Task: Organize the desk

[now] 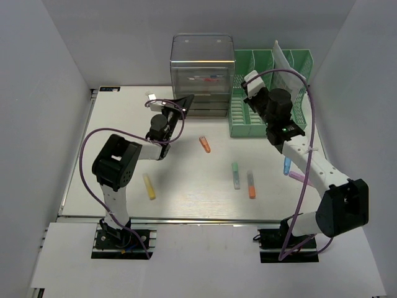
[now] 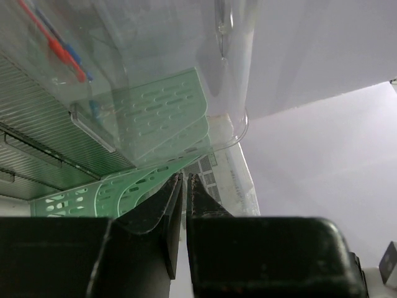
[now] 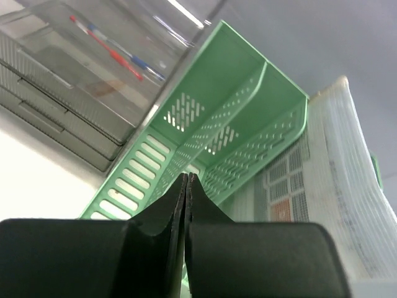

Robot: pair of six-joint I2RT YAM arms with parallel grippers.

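The off-white desk (image 1: 186, 171) carries several loose highlighters: orange (image 1: 205, 144), yellow (image 1: 149, 185), green (image 1: 236, 175), a second orange one (image 1: 251, 185), blue (image 1: 287, 165) and pink (image 1: 301, 178). My left gripper (image 1: 185, 103) is raised at the lower left front of the clear drawer unit (image 1: 203, 74). In the left wrist view the gripper (image 2: 185, 177) is slightly open with nothing seen between its jaws. My right gripper (image 1: 250, 82) hovers over the green file rack (image 1: 248, 115). In the right wrist view it (image 3: 187, 177) is shut and empty.
The drawer unit (image 2: 124, 74) holds red and blue pens (image 3: 118, 53) in its top drawer. The green rack (image 3: 236, 112) stands right of it, with a printed paper sheaf (image 3: 347, 186) upright in its right slot (image 1: 284, 62). Grey walls close in three sides.
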